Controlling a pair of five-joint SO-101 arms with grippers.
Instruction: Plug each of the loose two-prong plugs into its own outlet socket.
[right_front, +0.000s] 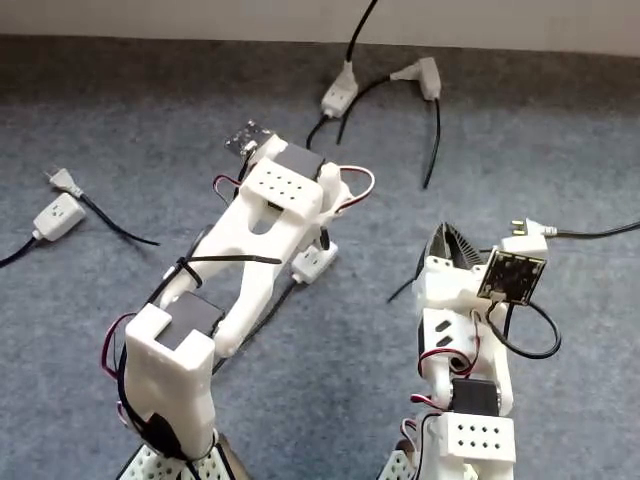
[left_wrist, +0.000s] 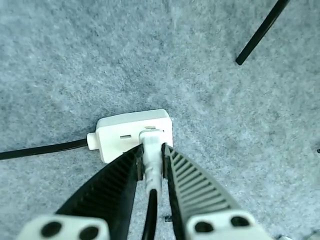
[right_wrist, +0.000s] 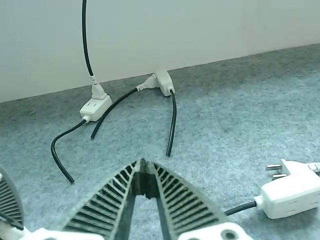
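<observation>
The high camera overlooked the grey carpeted table (right_front: 560, 150); my left wrist's hung close above it; my right's faced the far white plastic socket block (right_wrist: 95, 106), shared overhead.

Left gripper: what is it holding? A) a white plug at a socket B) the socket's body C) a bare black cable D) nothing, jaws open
A: in the left wrist view the left gripper is shut on a white plug, whose front end meets the socket.
</observation>
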